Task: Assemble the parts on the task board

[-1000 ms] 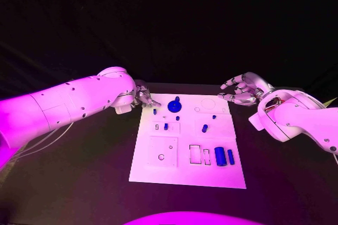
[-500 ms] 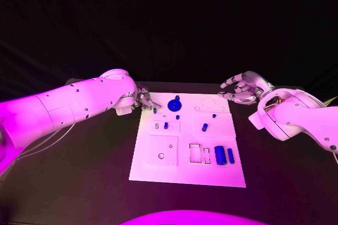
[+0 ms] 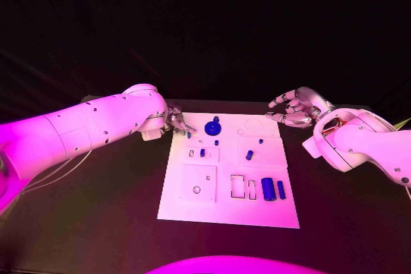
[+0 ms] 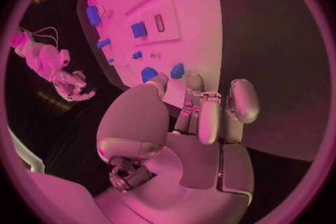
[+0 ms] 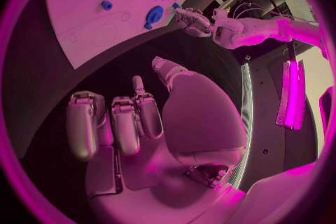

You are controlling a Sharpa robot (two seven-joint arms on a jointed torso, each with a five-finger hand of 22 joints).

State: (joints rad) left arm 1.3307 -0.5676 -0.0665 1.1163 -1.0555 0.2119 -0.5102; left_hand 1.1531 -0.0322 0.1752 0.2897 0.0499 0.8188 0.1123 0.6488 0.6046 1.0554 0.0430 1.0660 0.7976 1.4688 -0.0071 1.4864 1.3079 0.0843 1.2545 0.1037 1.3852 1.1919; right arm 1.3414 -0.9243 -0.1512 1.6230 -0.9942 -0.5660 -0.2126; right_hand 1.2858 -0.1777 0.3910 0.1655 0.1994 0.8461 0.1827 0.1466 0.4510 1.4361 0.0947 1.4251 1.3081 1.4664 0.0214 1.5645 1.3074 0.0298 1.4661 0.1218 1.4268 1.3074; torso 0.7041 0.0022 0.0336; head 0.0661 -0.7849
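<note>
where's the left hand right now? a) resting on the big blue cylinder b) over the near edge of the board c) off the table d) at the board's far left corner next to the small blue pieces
d: in the head view the left hand sits at the far left corner of the task board, its fingers beside a small blue part, well away from the large blue cylinder.

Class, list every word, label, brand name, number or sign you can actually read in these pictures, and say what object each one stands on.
None: no readable text in any view.
The task board bears outlines and recesses, no legible lettering.
The blue parts, such as the large cylinder, carry no marks that can be made out.
The left hand and right hand show no readable label or brand.
</note>
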